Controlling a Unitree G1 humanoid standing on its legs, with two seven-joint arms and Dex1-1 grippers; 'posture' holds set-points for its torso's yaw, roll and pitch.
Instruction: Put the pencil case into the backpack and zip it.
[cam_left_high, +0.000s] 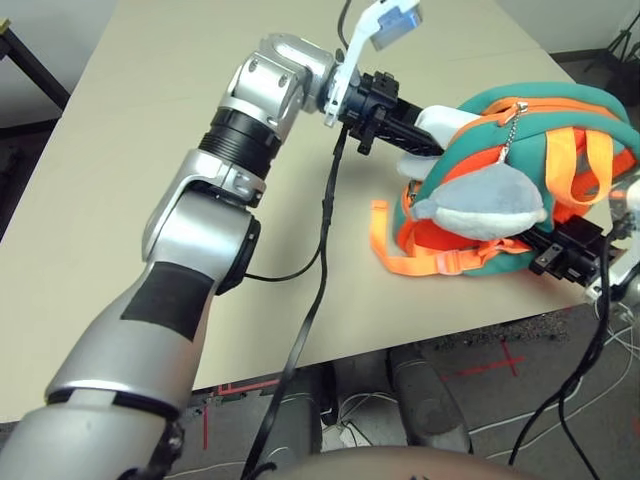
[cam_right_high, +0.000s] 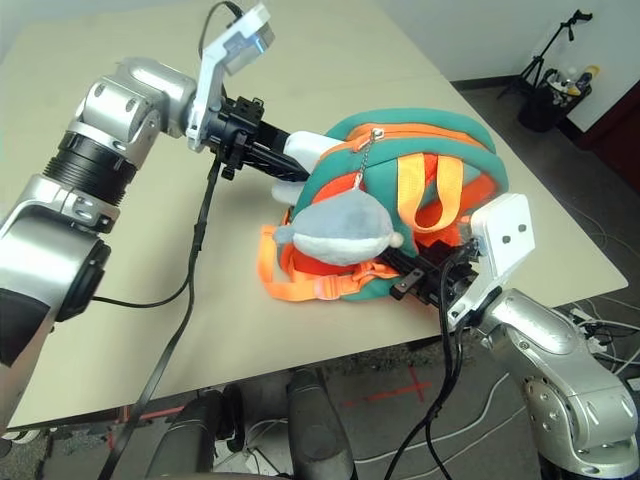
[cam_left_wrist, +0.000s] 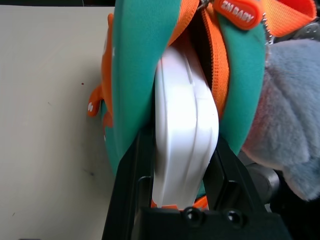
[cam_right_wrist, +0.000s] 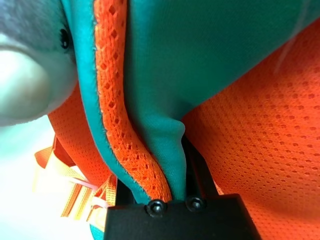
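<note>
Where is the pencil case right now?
In the left wrist view, the white pencil case sits between the left gripper's fingers, partway into the backpack's zip opening.

The left arm (cam_left_high: 205, 225) reaches toward one o'clock, and its gripper (cam_left_wrist: 186, 175) points to four o'clock, the fingers parted and gripping. The right arm (cam_right_high: 560, 375) comes toward ten o'clock; its gripper (cam_right_wrist: 165, 197) is pinched, also pointing to ten o'clock.
</note>
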